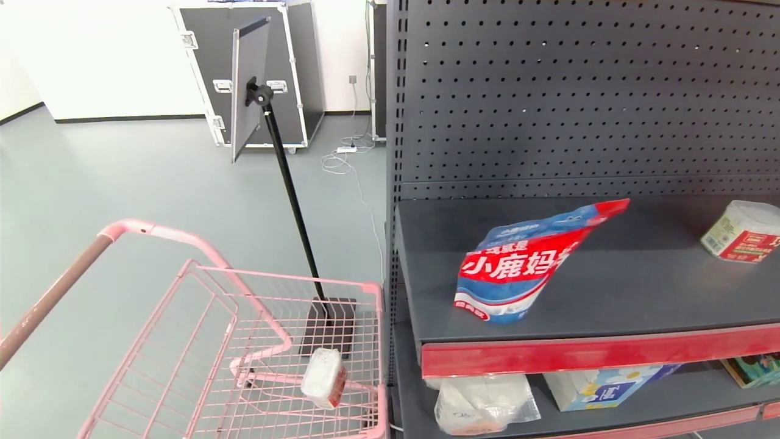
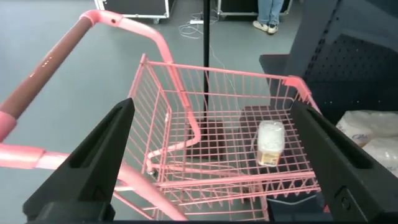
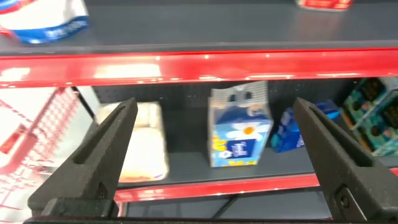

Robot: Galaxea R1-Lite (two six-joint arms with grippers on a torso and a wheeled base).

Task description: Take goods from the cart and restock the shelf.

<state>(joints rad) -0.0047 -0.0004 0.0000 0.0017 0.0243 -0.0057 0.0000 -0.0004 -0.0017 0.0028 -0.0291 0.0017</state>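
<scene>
Left hand (image 2: 213,107): fingers spread wide with nothing between them, held level short of the pink cart (image 1: 280,279), facing its open basket
Packet (image 2: 271,143): small and white with a red end, lying on the cart's wire bottom in the corner nearest the shelf (image 1: 640,286); it sits ahead of the left hand and well apart from it, closer to the finger on the shelf side
Right hand (image 3: 216,102): fingers apart and empty, held in front of the shelf's red front strip (image 1: 579,353) and facing the lower level
Upper board: a red-and-blue bag (image 1: 524,268) lies tilted near the front edge; a white tub (image 1: 743,231) stands upright further right, well apart from the bag
Lower level: a white wrapped pack (image 1: 481,402) beside a blue-and-white box (image 1: 603,384); green boxes (image 1: 755,369) further right
Cut off: the tub and green boxes run past the head view's edge; the red strip hides the top of the wrapped pack
Hard to make out: what the packet holds
</scene>
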